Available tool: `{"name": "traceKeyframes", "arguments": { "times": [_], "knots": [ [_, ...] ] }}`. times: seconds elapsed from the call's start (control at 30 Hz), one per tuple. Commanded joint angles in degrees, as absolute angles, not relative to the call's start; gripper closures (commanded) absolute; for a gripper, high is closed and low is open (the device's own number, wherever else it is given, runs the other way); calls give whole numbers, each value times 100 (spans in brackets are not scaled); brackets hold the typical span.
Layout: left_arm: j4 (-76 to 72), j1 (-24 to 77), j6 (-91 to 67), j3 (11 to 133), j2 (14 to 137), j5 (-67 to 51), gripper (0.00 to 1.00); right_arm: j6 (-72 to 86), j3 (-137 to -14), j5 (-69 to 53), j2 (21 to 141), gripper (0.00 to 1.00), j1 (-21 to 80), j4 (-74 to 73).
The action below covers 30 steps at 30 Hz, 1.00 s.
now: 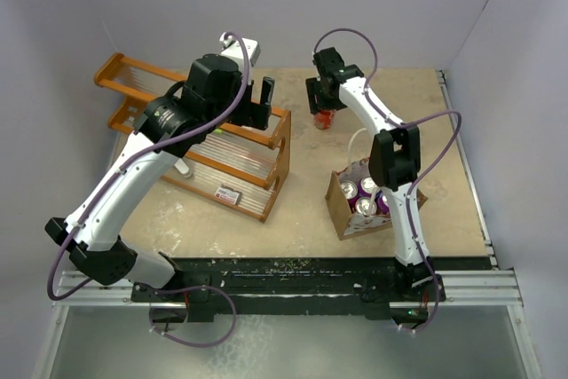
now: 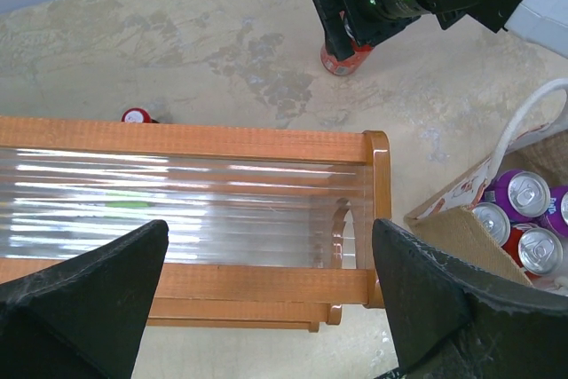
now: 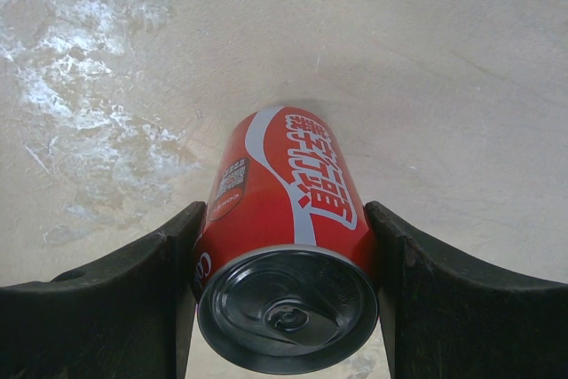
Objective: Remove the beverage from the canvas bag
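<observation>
A red beverage can (image 3: 293, 193) stands upright between the fingers of my right gripper (image 3: 284, 212), which is shut on its sides near the dark top. This happens at the far middle of the table, where the right gripper (image 1: 324, 102) hangs over the can (image 1: 325, 119). The can's base is at the table surface; contact cannot be told. The canvas bag (image 1: 348, 219) sits nearer, beside the right arm, with several silver-topped cans (image 1: 366, 197) inside. My left gripper (image 2: 271, 232) is open and holds nothing, hovering over the wooden rack, left of the bag (image 2: 461, 219).
A wooden rack (image 1: 240, 153) with clear ribbed shelves fills the left half of the table. A small red-topped can (image 2: 136, 116) stands behind it. A small flat packet (image 1: 229, 193) lies on the rack's lower shelf. Pale walls close in the table's back and sides.
</observation>
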<state>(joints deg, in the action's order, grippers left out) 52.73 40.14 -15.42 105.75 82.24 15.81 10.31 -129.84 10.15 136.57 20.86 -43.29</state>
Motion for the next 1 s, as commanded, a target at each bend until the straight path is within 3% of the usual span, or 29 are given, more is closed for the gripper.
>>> {"name": "traceKeyframes", "arguments": {
  "times": [0.0, 0.13, 0.3, 0.67, 0.8, 0.97],
  "knots": [
    [5078, 3986, -1403, 10781, 8218, 1477, 1, 852, -13272, 1361, 13445, 92, 2138, -4064],
    [5051, 3989, -1395, 10765, 8214, 1427, 1, 832, -13171, 1363, 13481, 88, 2184, -4026],
    [5058, 3982, -1379, 10807, 8209, 1441, 1, 827, -13191, 1363, 13576, 72, 2204, -3999],
    [5060, 3990, -1423, 10867, 8291, 1197, 1, 819, -13262, 1451, 13456, 18, 2265, -3930],
    [5082, 3984, -1441, 10900, 8322, 1079, 1, 817, -13421, 1511, 13377, 11, 2276, -4083],
    [5082, 3986, -1459, 10885, 8332, 1022, 1, 979, -13254, 1397, 12907, 10, 2293, -4243]
  ]
}}
